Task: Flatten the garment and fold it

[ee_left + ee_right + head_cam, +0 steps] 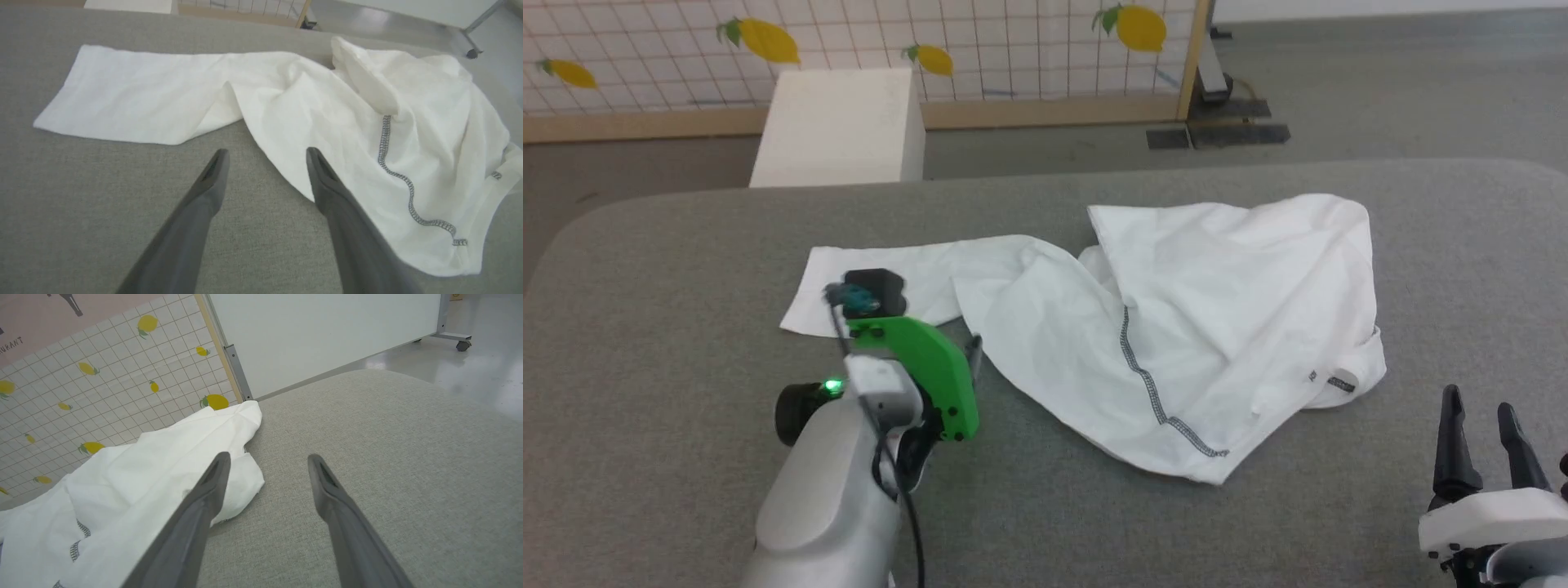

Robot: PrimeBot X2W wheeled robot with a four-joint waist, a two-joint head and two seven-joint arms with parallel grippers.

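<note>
The garment point(1217, 278) is a white shirt lying crumpled on the grey table point(686, 327), with one sleeve point(931, 261) stretched flat to the left. Dark zigzag stitching point(1152, 392) runs down its front fold, and a small dark tag point(1342, 384) shows at its right edge. My left gripper point(970, 353) is open and well above the table at the near edge of the garment point(310, 102); in the left wrist view the gripper point(266, 153) has its right fingertip over the cloth's border. My right gripper point(1478, 404) stands open near the front right, close beside the garment point(163, 473), holding nothing point(268, 457).
A rigid white box point(841, 122) stands on the floor behind the table at the left. A lemon-patterned grid screen point(1013, 49) and a metal stand base point(1225, 122) stand further back. Bare grey table lies to the garment's right point(388, 457) and along the front.
</note>
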